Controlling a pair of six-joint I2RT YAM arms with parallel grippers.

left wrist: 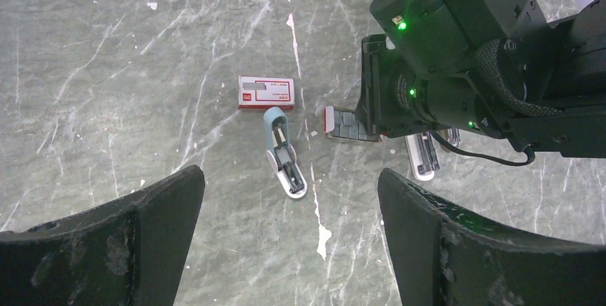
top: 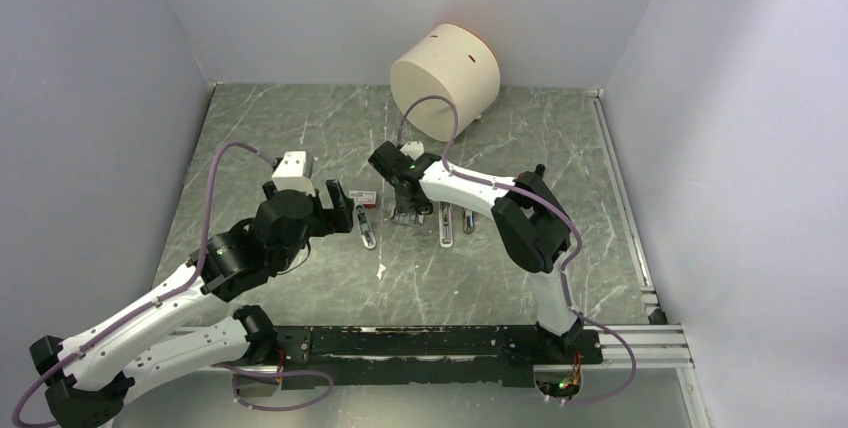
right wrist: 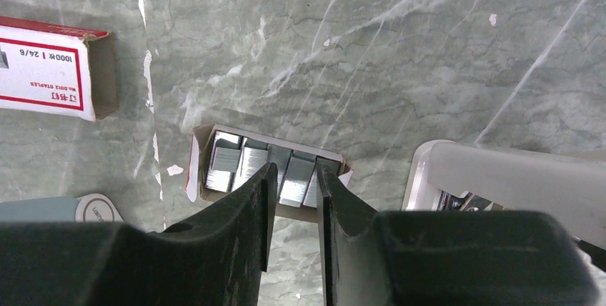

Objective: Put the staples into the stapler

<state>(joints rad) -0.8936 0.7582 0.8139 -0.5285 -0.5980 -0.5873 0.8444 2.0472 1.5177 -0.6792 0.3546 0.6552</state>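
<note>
Seen from above, the two arms meet over the middle of the grey marble table (top: 300, 128). The left arm (top: 200, 278) holds the left jaws spread wide and empty just left of a blue-and-white stapler (top: 365, 226), which lies opened out. The right arm (top: 470, 188) points the right jaws down just right of that stapler. A red-and-white box (top: 363, 198) lies at the stapler's far end, a white stapler (top: 447, 226) lies further right, and a beige cylinder (top: 445, 81) stands at the back.

From the left wrist, the wide-set left fingers (left wrist: 128, 242) frame the opened stapler, with the box just beyond it. A small cardboard tray (left wrist: 346, 125) sits beside it, under the right arm's wrist.

From the right wrist, the staples (right wrist: 243, 163) lie side by side as grey strips in the open tray, near the box and just left of the white stapler. The right fingers (right wrist: 243, 227) are narrowed to a slim gap around one strip. They do not pinch it yet.
</note>
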